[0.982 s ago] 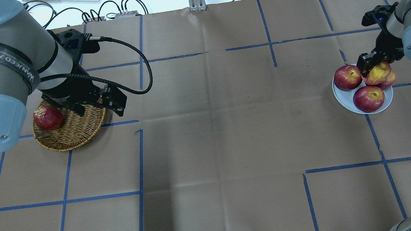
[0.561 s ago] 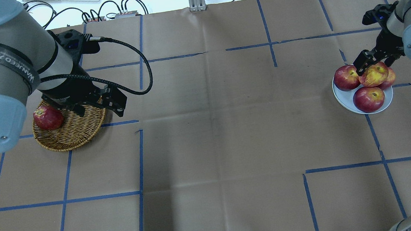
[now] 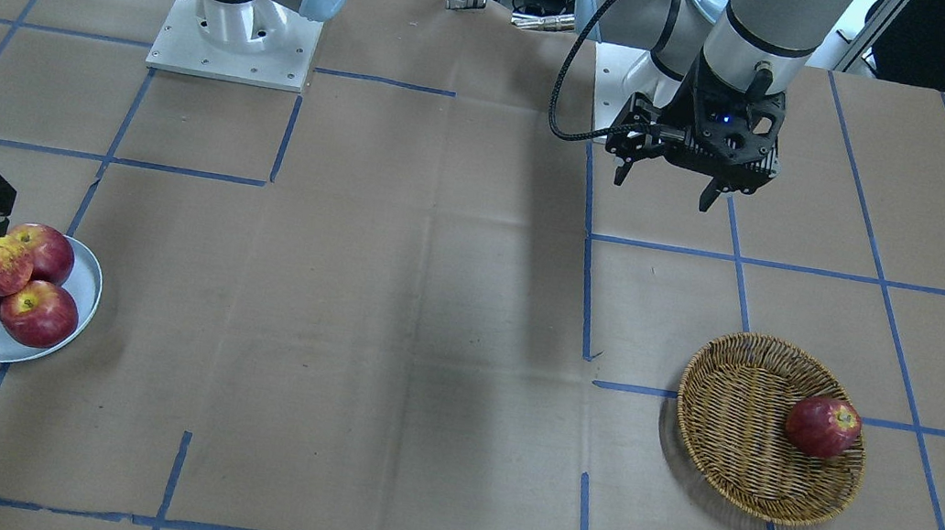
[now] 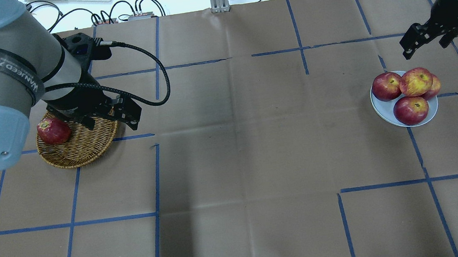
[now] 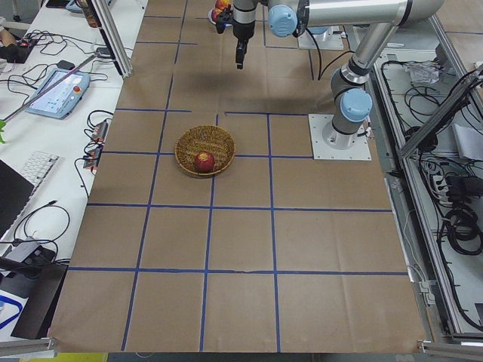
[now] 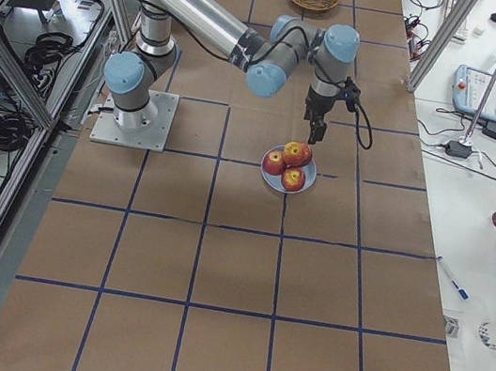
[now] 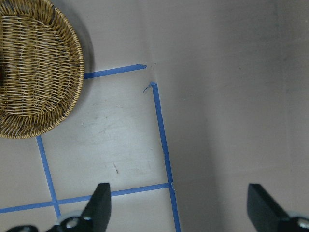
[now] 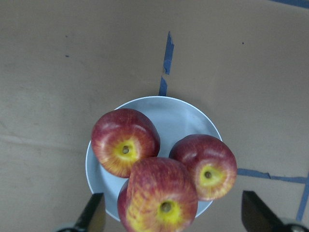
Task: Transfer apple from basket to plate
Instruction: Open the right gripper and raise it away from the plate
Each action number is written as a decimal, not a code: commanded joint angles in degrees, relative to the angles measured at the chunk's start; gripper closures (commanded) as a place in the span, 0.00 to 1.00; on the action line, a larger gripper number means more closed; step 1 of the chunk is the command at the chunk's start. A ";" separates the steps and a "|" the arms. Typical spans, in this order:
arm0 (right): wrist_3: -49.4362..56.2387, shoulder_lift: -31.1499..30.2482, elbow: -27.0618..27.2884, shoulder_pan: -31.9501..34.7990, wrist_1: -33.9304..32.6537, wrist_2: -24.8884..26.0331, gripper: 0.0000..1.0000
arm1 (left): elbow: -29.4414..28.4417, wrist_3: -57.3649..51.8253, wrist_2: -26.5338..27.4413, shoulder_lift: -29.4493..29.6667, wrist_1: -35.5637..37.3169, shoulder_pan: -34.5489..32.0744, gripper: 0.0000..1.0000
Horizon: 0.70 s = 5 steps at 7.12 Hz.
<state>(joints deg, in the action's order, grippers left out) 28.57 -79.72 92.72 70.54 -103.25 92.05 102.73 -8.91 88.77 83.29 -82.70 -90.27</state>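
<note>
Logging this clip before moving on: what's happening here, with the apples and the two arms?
The streaky pink-red apple sits on the plate, piled on three darker apples. The right gripper hangs open just past the plate, holding nothing. The left gripper hangs open near the basket, also empty; one dark apple lies in the basket.

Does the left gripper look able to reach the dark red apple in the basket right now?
Probably yes: the left gripper hangs open near the basket; the dark red apple lies alone, uncovered.
</note>
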 commanded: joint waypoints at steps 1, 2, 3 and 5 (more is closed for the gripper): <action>-12.15 -4.81 -3.16 8.26 9.19 -0.03 0.00 | 0.01 0.03 0.00 0.03 0.00 0.00 0.01; -19.09 -6.48 -3.25 14.91 9.91 0.15 0.00 | 0.01 0.03 0.00 0.03 0.00 0.00 0.01; -23.77 -7.02 -3.25 19.16 9.65 0.32 0.00 | 0.10 0.03 0.00 0.11 0.00 0.00 0.02; -23.82 -8.16 -2.99 18.85 9.74 -0.03 0.00 | 0.18 0.03 0.09 -0.49 -0.17 0.00 0.02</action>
<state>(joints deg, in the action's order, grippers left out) 5.56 -86.83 89.54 88.76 -93.59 92.15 102.85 -8.88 88.79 83.25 -82.75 -90.26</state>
